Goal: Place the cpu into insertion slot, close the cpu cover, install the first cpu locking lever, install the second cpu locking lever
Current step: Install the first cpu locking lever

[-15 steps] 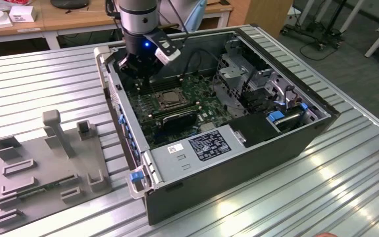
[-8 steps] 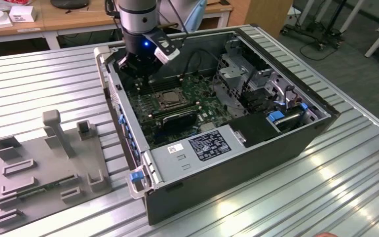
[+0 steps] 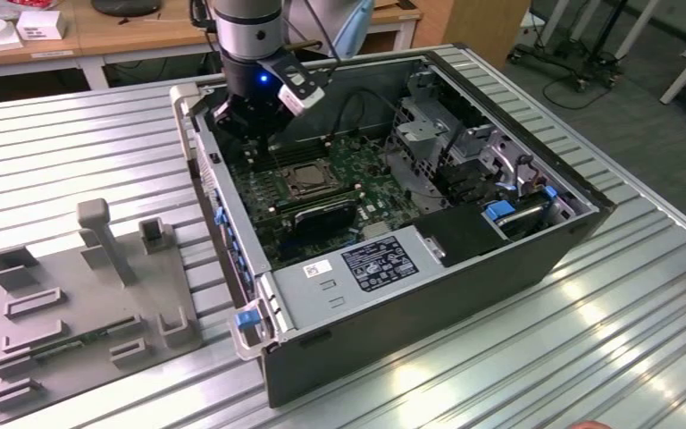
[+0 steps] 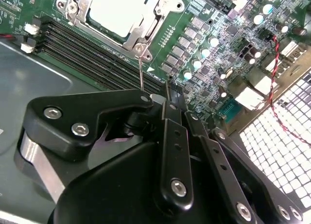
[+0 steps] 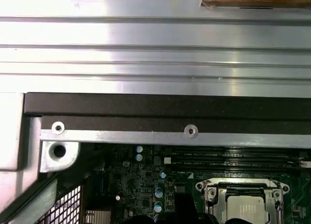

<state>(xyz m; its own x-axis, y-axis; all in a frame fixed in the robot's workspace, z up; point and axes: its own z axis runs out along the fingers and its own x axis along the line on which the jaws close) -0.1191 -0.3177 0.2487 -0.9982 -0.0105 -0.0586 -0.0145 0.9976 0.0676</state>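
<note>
The cpu (image 4: 119,12) lies grey face up in the insertion slot (image 3: 307,177) on the green motherboard (image 3: 364,168). The silvery cpu cover (image 4: 146,30) lies flat around it like a frame, as the first wrist view also shows for the cpu (image 5: 245,208) and cover (image 5: 243,187). A thin wire locking lever (image 4: 141,71) runs from the cover's corner to my gripper (image 4: 167,95), whose black fingers are drawn together. The lever's end meets the side of the fingertips; a clamp on it is not clear. In the exterior view the gripper (image 3: 250,134) hangs inside the case, just beyond the socket.
The open computer case (image 3: 439,286) lies on a ribbed metal table (image 3: 69,134). Black memory slots (image 4: 92,54) run beside the socket. A drive cage and cables (image 3: 439,143) fill the case toward the exterior view's right. A grey fixture plate (image 3: 81,304) sits at the left.
</note>
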